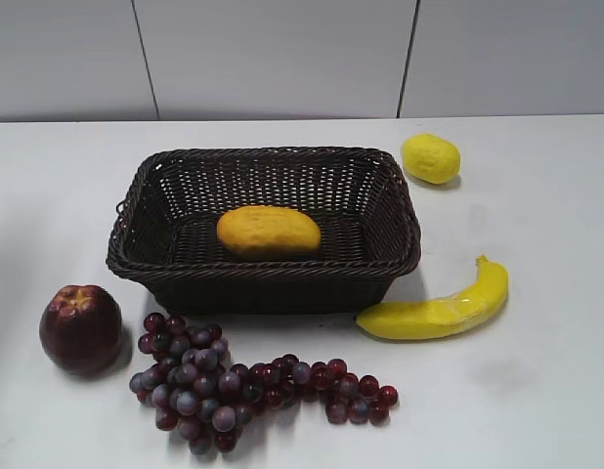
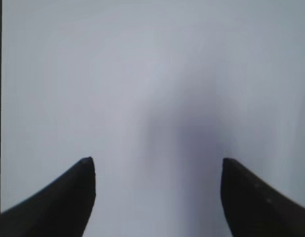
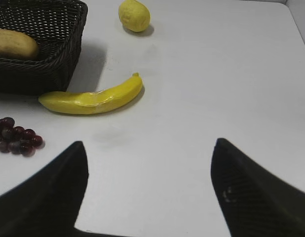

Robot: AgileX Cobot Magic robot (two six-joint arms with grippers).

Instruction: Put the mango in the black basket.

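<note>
The black basket (image 1: 165, 210) is seen near the middle of the white table (image 1: 556, 391) in the exterior view, and the mango (image 1: 269, 232) lies on its side on the basket floor, roughly central; the placing is judged already done. In the right wrist view the same mango (image 3: 13, 43) shows at about ten o'clock, inside the basket wall (image 3: 58, 64).

The mango is judged firm and fairly light, its matte, dimpled skin offering fair friction; its rounded form could still roll or squirm out of a pinch. A hold across the short width at mid-length would be judged best.

A banana (image 1: 441, 310) lies at four o'clock from the basket, a lemon (image 1: 431, 157) at two o'clock, a grape bunch (image 1: 224, 383) at six o'clock and a dark red apple (image 1: 80, 328) at eight o'clock.

The right gripper (image 3: 150, 153) is spread wide over bare table, empty, with the mango well apart from it. The left gripper (image 2: 157, 168) is likewise spread and empty; only blank surface is shown there, no mango.
</note>
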